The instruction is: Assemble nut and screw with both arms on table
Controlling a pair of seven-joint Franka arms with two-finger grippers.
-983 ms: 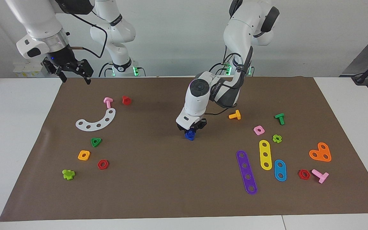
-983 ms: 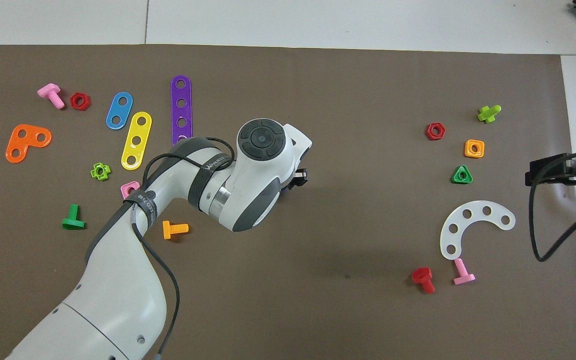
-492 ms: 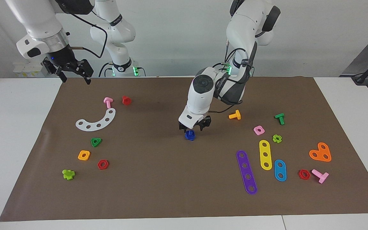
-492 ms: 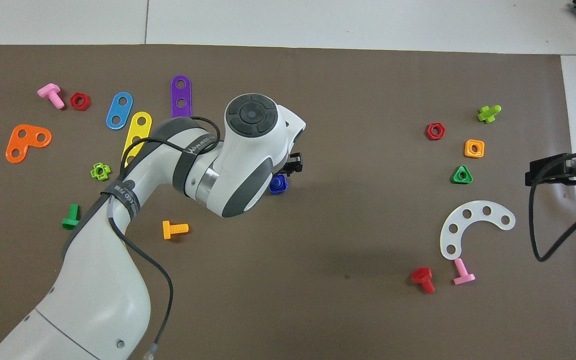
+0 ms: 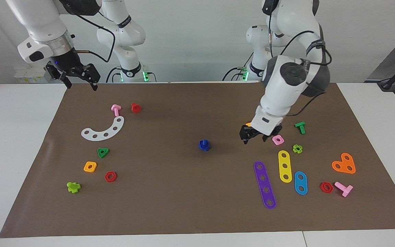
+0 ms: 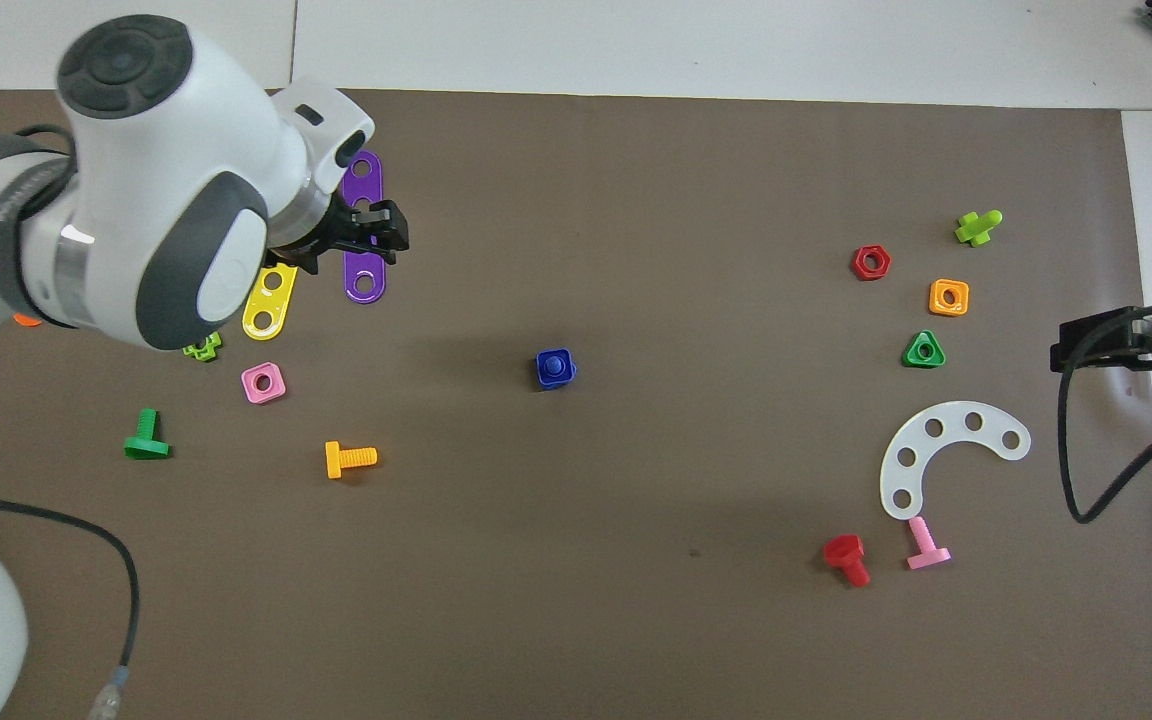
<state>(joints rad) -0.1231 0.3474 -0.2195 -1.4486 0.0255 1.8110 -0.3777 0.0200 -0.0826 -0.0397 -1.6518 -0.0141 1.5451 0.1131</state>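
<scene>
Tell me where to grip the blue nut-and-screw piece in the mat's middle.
Grip the nut by its flat sides, coming straight down from above. It lies flat with the screw stem poking up through it, standing apart from other parts, so a top-down pinch looks unobstructed.

Dark blue nut [image 5: 204, 145] on a brown mat [image 5: 170, 206]; white arms, black tools

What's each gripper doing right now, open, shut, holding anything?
Left gripper: open, holding nothing, up over the mat near the pink square nut.
Right gripper: open, holding nothing, waiting over the mat's side edge.
</scene>
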